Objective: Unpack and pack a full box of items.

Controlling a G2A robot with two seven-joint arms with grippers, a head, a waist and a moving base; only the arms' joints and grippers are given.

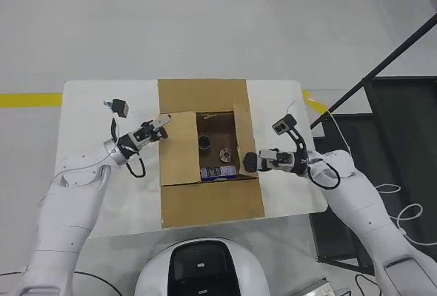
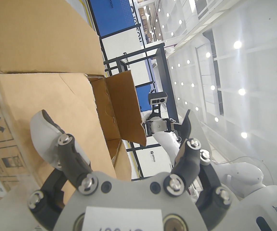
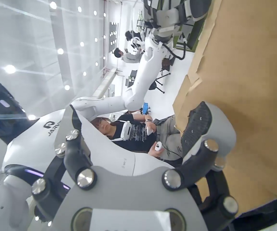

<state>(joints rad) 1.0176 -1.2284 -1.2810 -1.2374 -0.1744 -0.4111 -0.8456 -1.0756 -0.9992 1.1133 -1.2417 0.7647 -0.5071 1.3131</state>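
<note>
An open cardboard box (image 1: pixel 178 155) stands in the middle of the white table (image 1: pixel 92 118), its near and far flaps spread outward and its side flaps turned inward. Inside lie a dark cylinder (image 1: pixel 203 140), a small round item (image 1: pixel 224 155) and a blue-and-white packet (image 1: pixel 218 172). My left gripper (image 1: pixel 160 128) hovers over the left flap (image 2: pixel 56 102), open and holding nothing (image 2: pixel 115 126). My right gripper (image 1: pixel 249 161) is at the right flap (image 3: pixel 249 73), open (image 3: pixel 136 123), with one padded finger (image 3: pixel 197 127) against the flap's edge. Much of the box's inside is hidden by its flaps.
A black metal rack (image 1: pixel 396 96) stands close beside the table on the right. Bare tabletop lies to the left of the box and in a narrower strip (image 1: pixel 278 103) on its right. A yellow floor line (image 1: pixel 18 99) runs past the table's far left.
</note>
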